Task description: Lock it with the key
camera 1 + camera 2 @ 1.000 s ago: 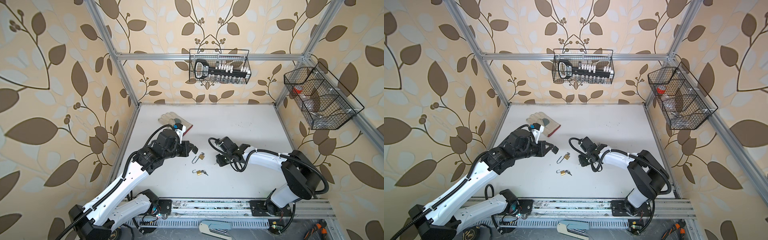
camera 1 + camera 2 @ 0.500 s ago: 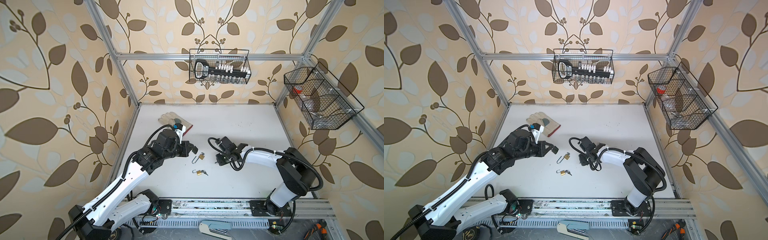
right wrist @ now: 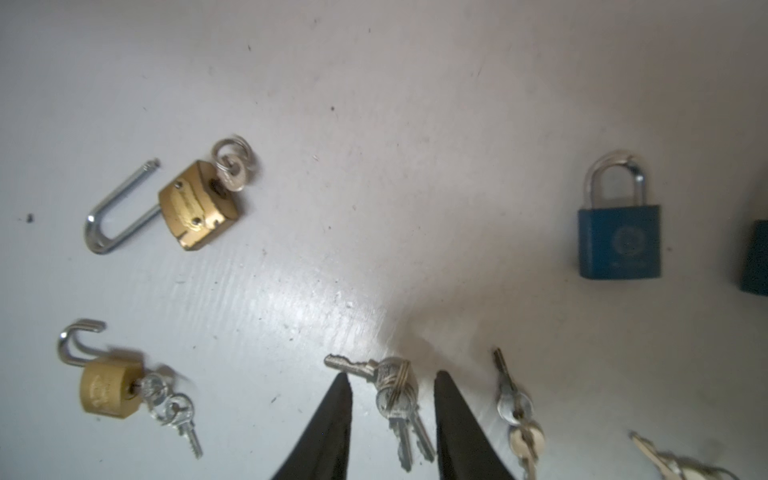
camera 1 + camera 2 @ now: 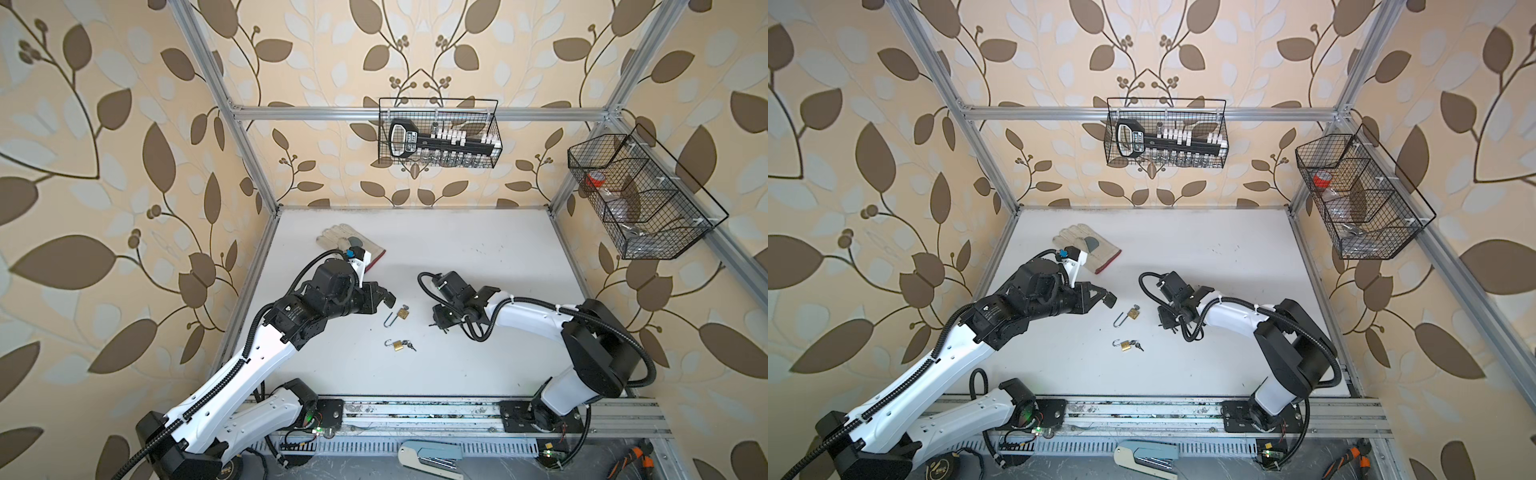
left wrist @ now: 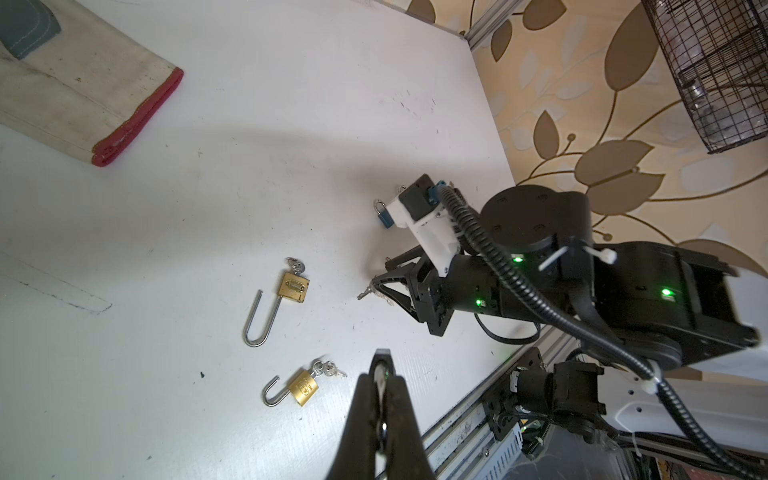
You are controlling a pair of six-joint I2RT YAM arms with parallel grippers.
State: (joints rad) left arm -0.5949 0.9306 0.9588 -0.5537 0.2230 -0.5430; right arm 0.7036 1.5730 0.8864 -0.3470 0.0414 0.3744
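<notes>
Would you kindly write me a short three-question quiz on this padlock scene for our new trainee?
1. True or false: the blue padlock has its shackle closed.
2. How many brass padlocks lie on the table with their shackles open?
3. What lies between the fingers of the open right gripper? A) a coin B) a bunch of keys C) nothing

Key: 1 true; 2 two; 3 B.

Long-shackle padlock [image 3: 195,208] looks brass, its shackle [image 3: 93,239] shiny steel (blue padlock [image 3: 619,243] perhaps painted); tabletop [image 3: 374,83] smooth, scuffed.
</notes>
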